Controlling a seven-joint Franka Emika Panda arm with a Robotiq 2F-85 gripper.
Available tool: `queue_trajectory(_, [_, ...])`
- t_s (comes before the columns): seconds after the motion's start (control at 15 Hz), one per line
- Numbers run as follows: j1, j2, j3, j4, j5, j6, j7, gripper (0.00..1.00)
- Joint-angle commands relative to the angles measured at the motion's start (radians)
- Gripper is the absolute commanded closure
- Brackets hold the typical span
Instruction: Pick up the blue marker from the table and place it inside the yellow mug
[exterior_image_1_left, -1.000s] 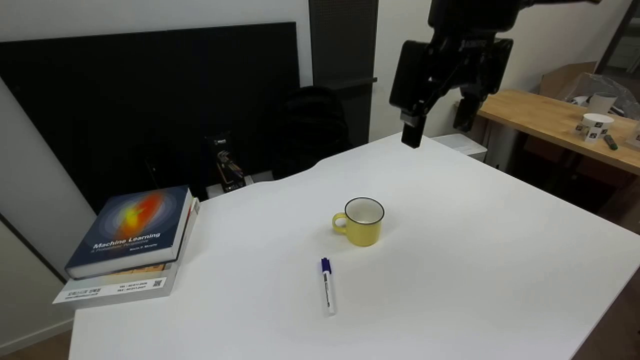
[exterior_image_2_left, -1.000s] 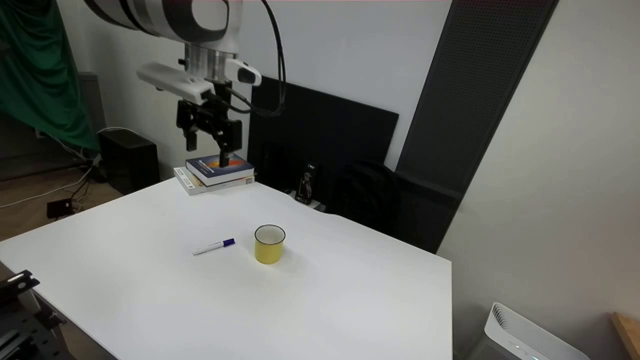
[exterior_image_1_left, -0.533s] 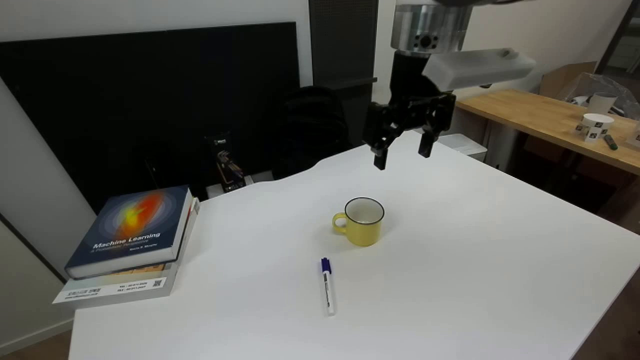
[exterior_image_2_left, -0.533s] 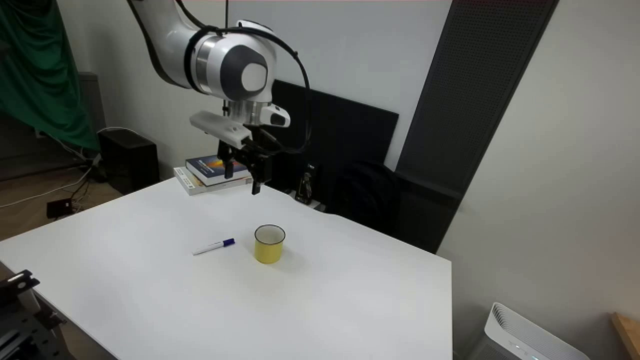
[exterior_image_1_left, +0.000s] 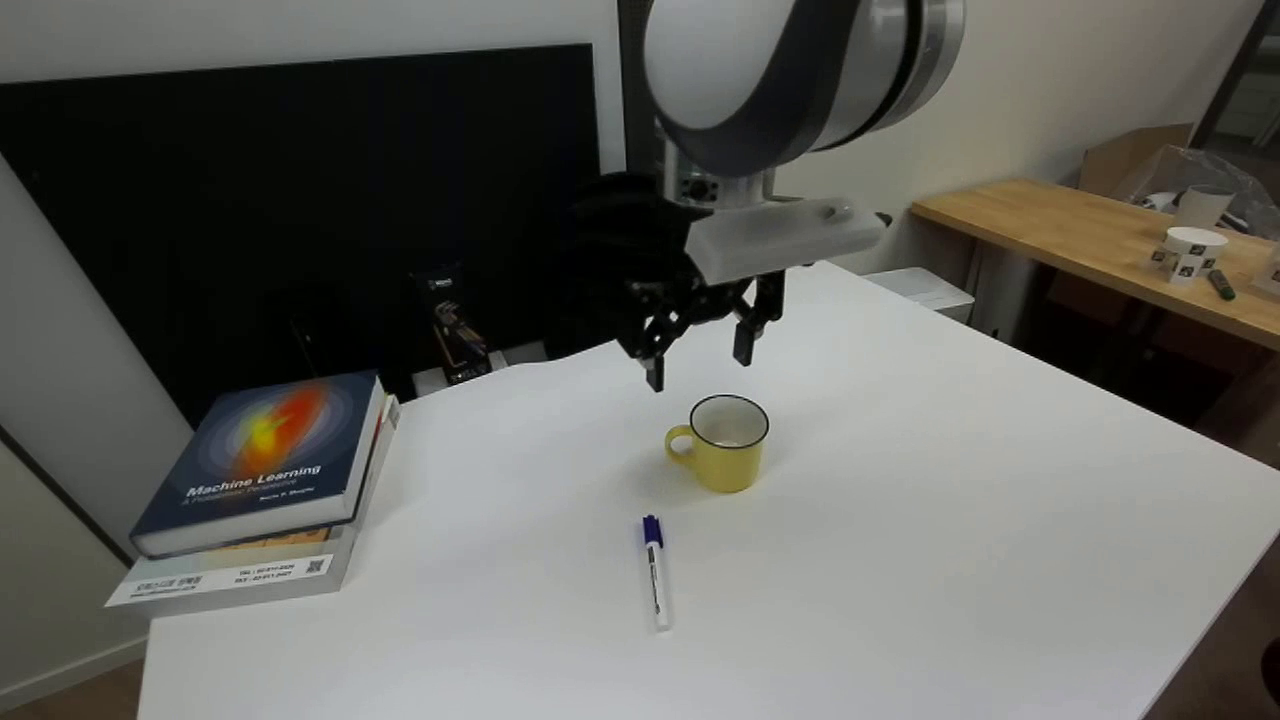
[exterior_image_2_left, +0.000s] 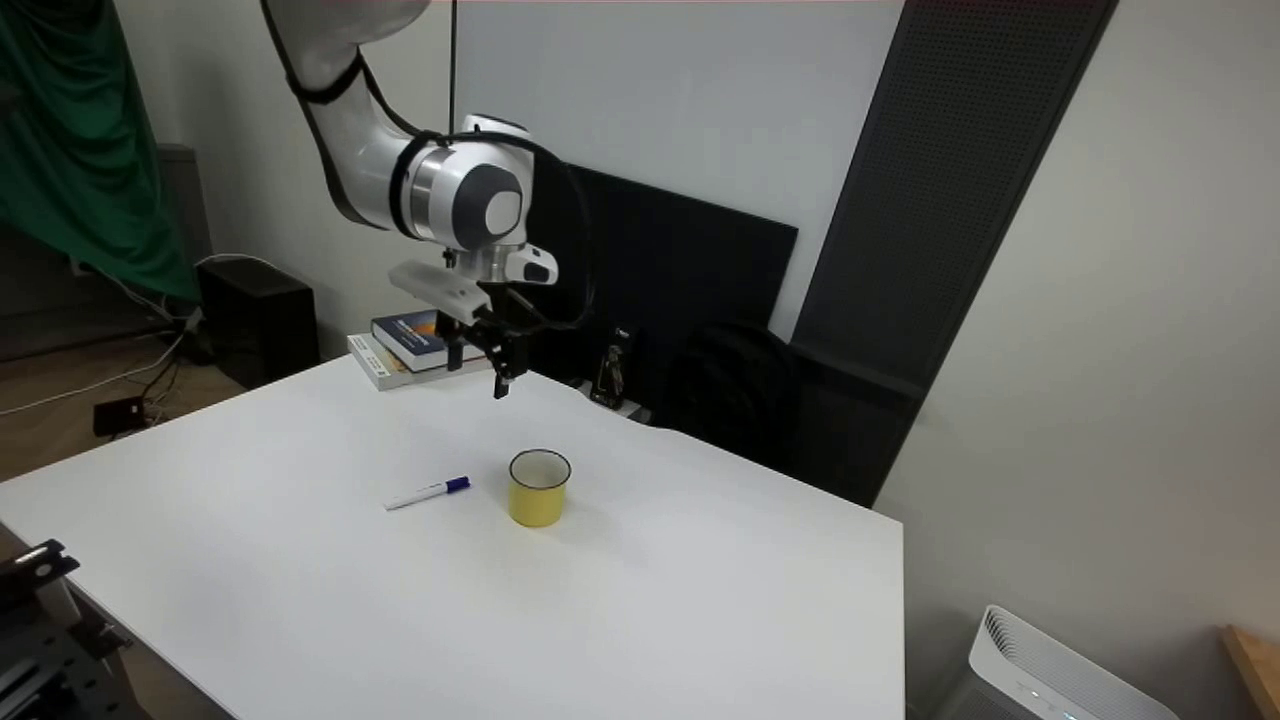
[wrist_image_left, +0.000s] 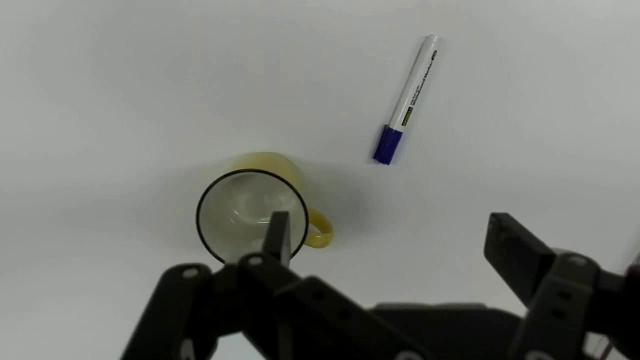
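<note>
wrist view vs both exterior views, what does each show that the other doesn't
Only the wrist view: one finger of the hand overlapping the pale inside of the yellow mug.
Only the exterior views: the robot arm and the orange-patched cover of the top book.
Shared: the mug upright and the blue marker lying apart from it on the white table, the hand open.

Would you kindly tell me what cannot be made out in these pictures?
Yellow mug: in an exterior view, its body hides the handle; in the wrist view, the gripper covers part of its rim.
Blue marker: in an exterior view, print too small to read.
Lower book: in both exterior views, cover mostly hidden by the upper book.
Arm: in both exterior views, cut off by the top edge.
</note>
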Motion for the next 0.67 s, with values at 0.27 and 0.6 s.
queue_trajectory(0.27, [0.153,0.155,-0.083,0.135,-0.019,0.045,0.207,0.0])
queue_trajectory(0.6, [0.242,0.21,-0.129,0.138,-0.01,0.12,0.318,0.0])
